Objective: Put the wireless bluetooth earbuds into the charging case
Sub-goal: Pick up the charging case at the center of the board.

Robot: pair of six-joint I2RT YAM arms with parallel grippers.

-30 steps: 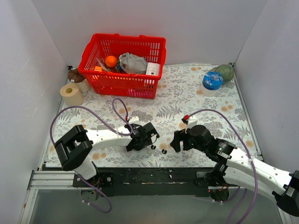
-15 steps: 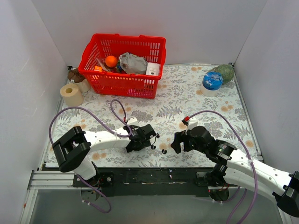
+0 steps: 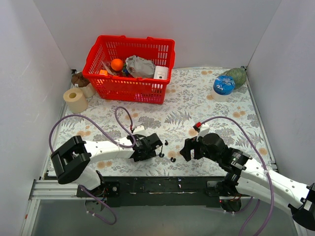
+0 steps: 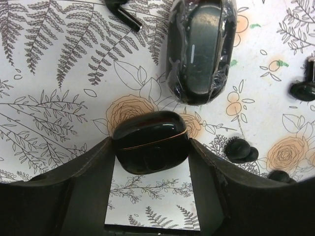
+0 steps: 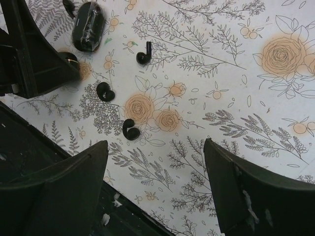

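My left gripper [image 4: 150,152] is shut on a glossy black charging case [image 4: 150,141] that rests on the floral cloth; its fingers touch both sides. A larger black rounded piece in clear wrap [image 4: 202,51] lies just beyond it. Tiny black earbuds [image 4: 239,150] lie to the right, with another at the right edge [image 4: 302,90] and a stemmed one [image 4: 123,12] at the top. In the top view the left gripper [image 3: 157,145] faces my right gripper [image 3: 184,150]. The right gripper [image 5: 156,147] is open and empty above the cloth, with earbuds [image 5: 131,129] ahead of it.
A red basket [image 3: 129,88] with several items stands at the back left, with a paper roll [image 3: 75,98] beside it. A blue-topped jar [image 3: 224,86] and a green object [image 3: 236,76] stand at the back right. The black table edge [image 3: 162,184] runs close on the near side of both grippers.
My left gripper has drawn back slightly toward the near left with the charging case. The right gripper has barely moved.
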